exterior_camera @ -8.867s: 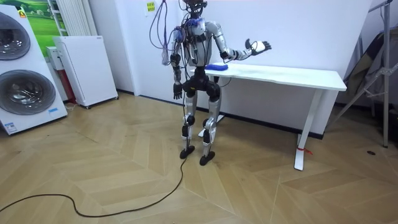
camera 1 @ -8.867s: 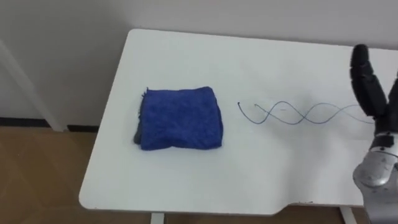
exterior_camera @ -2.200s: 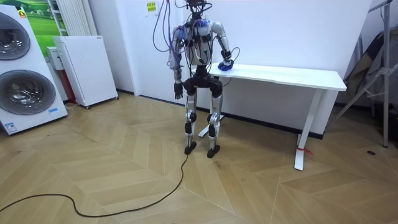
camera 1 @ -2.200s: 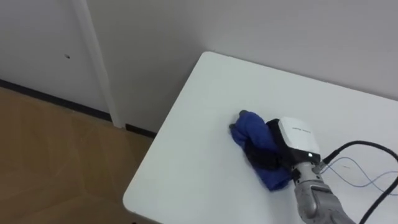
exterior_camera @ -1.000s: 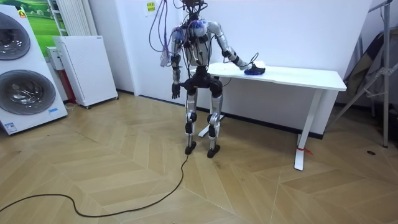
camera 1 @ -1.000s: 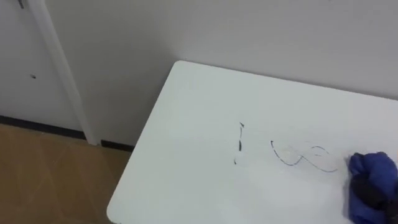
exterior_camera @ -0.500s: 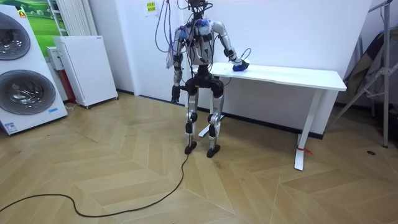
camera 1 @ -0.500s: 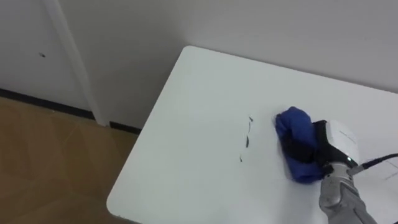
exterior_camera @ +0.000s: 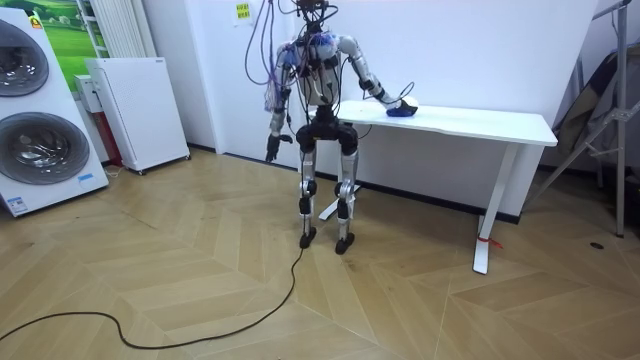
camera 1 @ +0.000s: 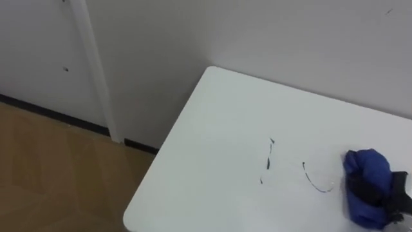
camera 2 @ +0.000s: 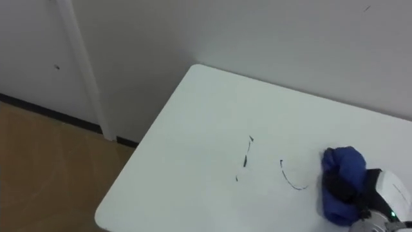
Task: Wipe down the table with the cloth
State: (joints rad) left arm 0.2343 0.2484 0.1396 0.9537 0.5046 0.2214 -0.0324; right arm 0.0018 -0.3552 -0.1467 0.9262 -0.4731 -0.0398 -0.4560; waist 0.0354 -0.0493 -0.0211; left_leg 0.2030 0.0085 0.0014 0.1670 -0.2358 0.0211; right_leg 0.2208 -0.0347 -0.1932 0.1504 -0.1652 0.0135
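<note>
Right hand [camera 2: 385, 192] — fingers curled tight — grips the bunched blue cloth [camera 2: 340, 161] on the table [camera 2: 193, 122].

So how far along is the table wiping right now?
Partway. Done: the blue cloth is bunched up and gripped in the right hand, on the table. In hand: wiping beside a curved dark line. Left: that line and the short dark dashes further left. The left hand hangs by the robot's side.

light: bright, even — indoor | shadows: soft, faint, under table [exterior_camera: 480, 122]
</note>
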